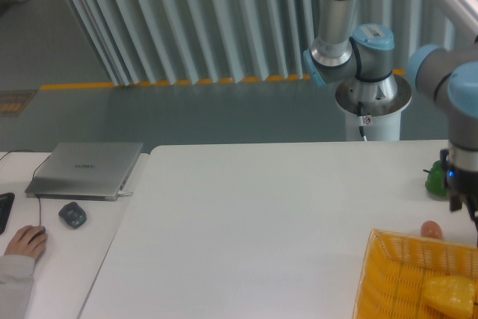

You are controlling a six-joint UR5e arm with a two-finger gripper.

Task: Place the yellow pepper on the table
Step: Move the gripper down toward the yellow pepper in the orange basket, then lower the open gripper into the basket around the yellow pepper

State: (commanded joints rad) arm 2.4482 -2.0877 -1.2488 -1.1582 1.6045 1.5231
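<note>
My gripper sits at the far right edge of the view, mostly cut off by the frame, and I cannot tell whether its fingers are spread or pressed together. It hangs from the arm's wrist just above the far rim of the yellow mesh basket, partly in front of the green pepper, which shows only as a sliver to the left of the wrist. The yellow pepper lies inside the basket at the lower right corner, well below the gripper and apart from it. A small reddish-brown item rests on the table just behind the basket's rim. On the adjoining desk to the left I see 1 closed grey laptop, a dark mouse and a person's hand.
</note>
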